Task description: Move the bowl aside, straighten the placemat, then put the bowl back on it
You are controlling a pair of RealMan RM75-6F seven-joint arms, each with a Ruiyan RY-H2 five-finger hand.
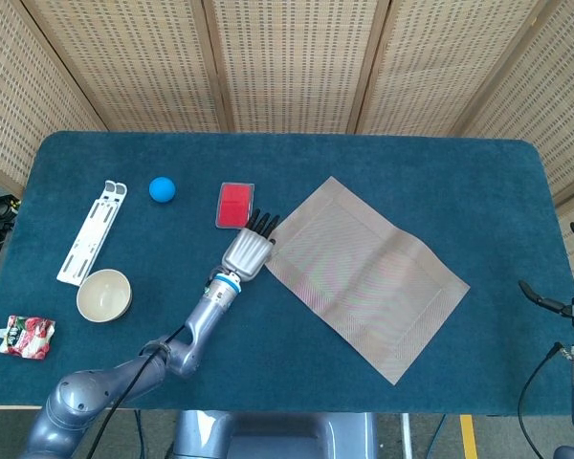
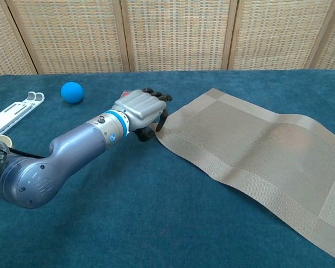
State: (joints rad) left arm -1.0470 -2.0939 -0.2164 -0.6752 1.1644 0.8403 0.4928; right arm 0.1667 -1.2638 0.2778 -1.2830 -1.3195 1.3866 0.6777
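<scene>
A: Left hand (image 1: 248, 252)?
B: Fingers curled down, pinching the placemat (image 1: 367, 276) corner; mat lies skewed to its right.
A: Bowl (image 1: 104, 295)?
B: Well left of it. Right hand (image 1: 566, 304) idle, fingers apart.

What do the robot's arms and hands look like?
The left arm is smooth, rounded, silvery-grey metal, with a bright blue ring at the wrist and a black cable running along it. The left hand has a silver back and black fingers. The right hand is dark too, above a grey wrist with a thin black cable.
</scene>
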